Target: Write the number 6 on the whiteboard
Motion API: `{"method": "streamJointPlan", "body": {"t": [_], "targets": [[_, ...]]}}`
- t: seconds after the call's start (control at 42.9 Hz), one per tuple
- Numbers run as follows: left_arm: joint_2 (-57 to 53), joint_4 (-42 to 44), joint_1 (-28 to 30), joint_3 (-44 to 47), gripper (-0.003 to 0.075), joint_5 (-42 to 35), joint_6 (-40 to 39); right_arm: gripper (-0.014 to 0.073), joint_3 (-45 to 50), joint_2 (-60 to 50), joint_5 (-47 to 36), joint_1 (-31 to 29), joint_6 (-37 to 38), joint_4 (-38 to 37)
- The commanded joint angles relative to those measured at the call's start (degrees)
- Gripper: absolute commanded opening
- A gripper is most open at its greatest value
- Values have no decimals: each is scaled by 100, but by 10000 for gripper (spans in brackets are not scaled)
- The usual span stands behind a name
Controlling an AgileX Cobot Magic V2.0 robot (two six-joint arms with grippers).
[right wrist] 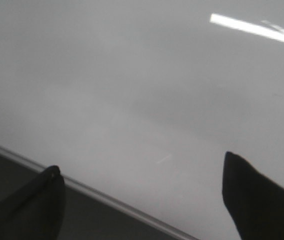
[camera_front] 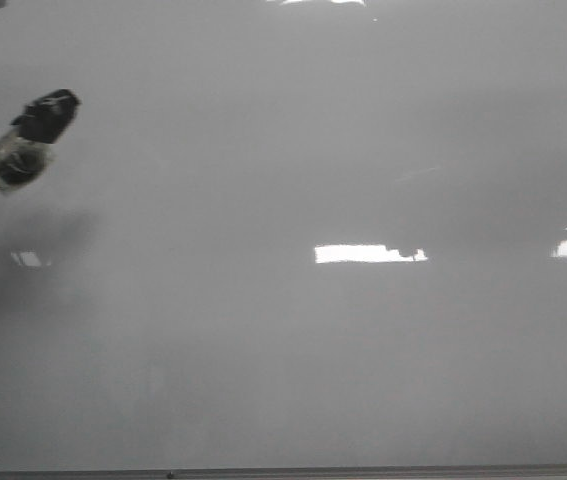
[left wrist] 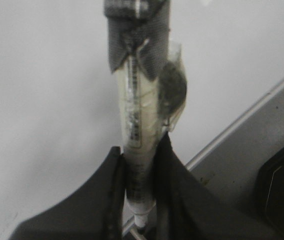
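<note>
A light, stiff marker (left wrist: 142, 135) is clamped mid-barrel by the left gripper (left wrist: 140, 200) at 9 o'clock over the slick, unmarked whiteboard (camera_front: 293, 360); right gripper (right wrist: 142, 200) spread wide, empty.

A: The whiteboard (camera_front: 293, 150)?
B: Glossy grey-white, with bright white glare patches and a thin grey frame (camera_front: 363, 470).
A: And the marker (left wrist: 142, 125)?
B: Pale cream barrel, dark printing, black-grey wrapped end. Black left gripper (left wrist: 140, 175).

The left hand (left wrist: 140, 200) has two matte black fingers (left wrist: 99, 200), broad at the base and tapering to thin, dark-edged tips. The right hand (right wrist: 142, 195) shows two black fingers (right wrist: 254, 192), smooth, unmarked, with rounded pointed tips.
</note>
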Motion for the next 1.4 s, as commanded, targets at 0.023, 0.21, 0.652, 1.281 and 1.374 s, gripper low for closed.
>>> {"method": "streamJointPlan", "body": {"t": [0.023,0.21,0.652,1.281,1.374], "targets": [[-299,76,-884,-293,-20,-221,571,651,-553,651,3,631,-725,427],[-551,103,-2120,-293,-20,-839,1103,651,-1100,1373,22,1743,-1541,710],[-675,171,-2902,-293,-20,-1125,1114,651,-1966,2485,-552,3170,-1788,705],[-664,182,-2902,-282,-20,-1114,1103,-74,-2085,2856,-395,3266,-1788,708],[-664,171,-2902,-282,-6,-1114,1067,-69,-2085,2856,-356,3266,-1788,648]]}}
